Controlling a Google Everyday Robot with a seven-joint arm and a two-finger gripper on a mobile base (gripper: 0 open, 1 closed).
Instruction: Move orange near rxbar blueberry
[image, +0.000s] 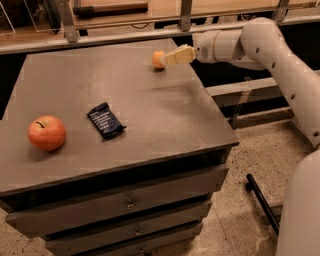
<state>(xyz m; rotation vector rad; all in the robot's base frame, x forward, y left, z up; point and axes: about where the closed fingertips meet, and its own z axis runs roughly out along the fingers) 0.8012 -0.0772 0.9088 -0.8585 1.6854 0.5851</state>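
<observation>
Grey and matte, the cabinet top (165, 115) fills the camera view, and the orange (157, 59) sits at its far edge, right of centre. The gripper (169, 57) reaches in from the right and is at the fruit's right side; whether it is clenched on it or loose, I cannot tell. The snack bar (106, 120) lies well apart, nearer and to the left, with an apple (47, 133) further left. I judge that the whole carry is still to do.
</observation>
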